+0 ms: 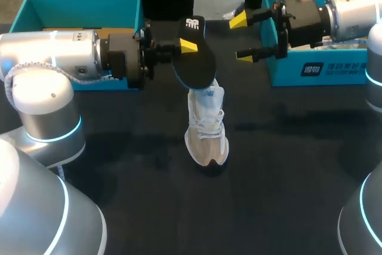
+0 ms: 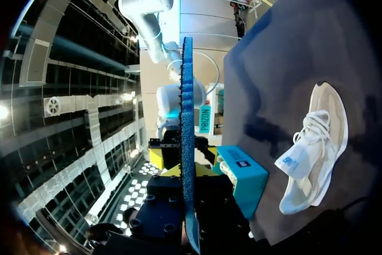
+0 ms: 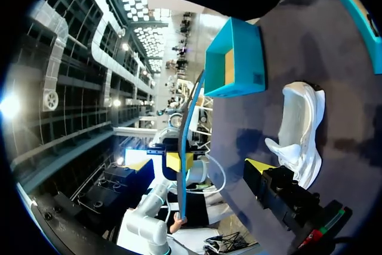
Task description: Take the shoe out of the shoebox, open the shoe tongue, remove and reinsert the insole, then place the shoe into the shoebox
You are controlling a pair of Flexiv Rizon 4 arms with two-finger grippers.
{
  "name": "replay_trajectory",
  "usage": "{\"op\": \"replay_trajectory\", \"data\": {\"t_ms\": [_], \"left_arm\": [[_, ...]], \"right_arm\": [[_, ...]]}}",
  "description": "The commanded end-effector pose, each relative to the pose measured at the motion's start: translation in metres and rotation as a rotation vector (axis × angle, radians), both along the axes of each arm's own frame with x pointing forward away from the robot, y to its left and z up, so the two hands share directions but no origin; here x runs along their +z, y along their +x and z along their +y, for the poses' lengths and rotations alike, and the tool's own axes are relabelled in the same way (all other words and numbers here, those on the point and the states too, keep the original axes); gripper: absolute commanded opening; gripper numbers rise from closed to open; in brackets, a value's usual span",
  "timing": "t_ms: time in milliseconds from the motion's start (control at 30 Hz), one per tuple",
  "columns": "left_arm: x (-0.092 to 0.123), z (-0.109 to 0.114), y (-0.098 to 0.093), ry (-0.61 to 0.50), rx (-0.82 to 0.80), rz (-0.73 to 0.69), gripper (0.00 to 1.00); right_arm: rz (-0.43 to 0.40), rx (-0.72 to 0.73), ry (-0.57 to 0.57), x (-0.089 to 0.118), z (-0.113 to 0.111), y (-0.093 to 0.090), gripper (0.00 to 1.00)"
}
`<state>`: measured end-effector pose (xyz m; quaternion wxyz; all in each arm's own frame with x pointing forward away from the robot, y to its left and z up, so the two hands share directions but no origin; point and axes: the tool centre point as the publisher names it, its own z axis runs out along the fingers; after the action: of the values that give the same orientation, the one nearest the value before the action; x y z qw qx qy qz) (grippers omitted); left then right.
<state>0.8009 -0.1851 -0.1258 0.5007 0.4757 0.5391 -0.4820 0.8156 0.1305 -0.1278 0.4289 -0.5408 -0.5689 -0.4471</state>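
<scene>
My left gripper [image 1: 188,46] is clamping the insole [image 1: 200,64] above the shoe [image 1: 206,135]; my right gripper [image 1: 242,39] is hovering beyond the shoe's right side, fingers apart.

The insole [image 1: 194,52] is faced in matt black cloth, and a rough blue foam is shown along its edge. The shoe [image 1: 206,132] is made up of beige woven mesh, with white cord laces and a smooth white tongue. The table [image 1: 298,165] is covered in dark matt cloth. The left shoebox [image 1: 83,7] is formed of matt teal cardboard, brown inside. The left arm [image 1: 54,52] is cased in a smooth, satin silver shell.
</scene>
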Motion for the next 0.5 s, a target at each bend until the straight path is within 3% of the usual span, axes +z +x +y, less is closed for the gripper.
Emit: {"op": "replay_trajectory", "data": {"t_ms": [33,267,500], "left_arm": [[0.001,0.004,-0.002,-0.004,-0.005,0.0,0.0],[0.001,0.008,-0.002,-0.009,-0.008,0.006,0.0],[0.001,0.009,-0.001,-0.005,-0.012,0.008,0.0]], "right_arm": [[0.005,-0.023,0.001,-0.007,-0.015,-0.016,1.0],[0.017,-0.025,-0.045,-0.014,-0.032,-0.032,1.0],[0.006,-0.025,-0.046,-0.011,-0.034,-0.032,1.0]]}}
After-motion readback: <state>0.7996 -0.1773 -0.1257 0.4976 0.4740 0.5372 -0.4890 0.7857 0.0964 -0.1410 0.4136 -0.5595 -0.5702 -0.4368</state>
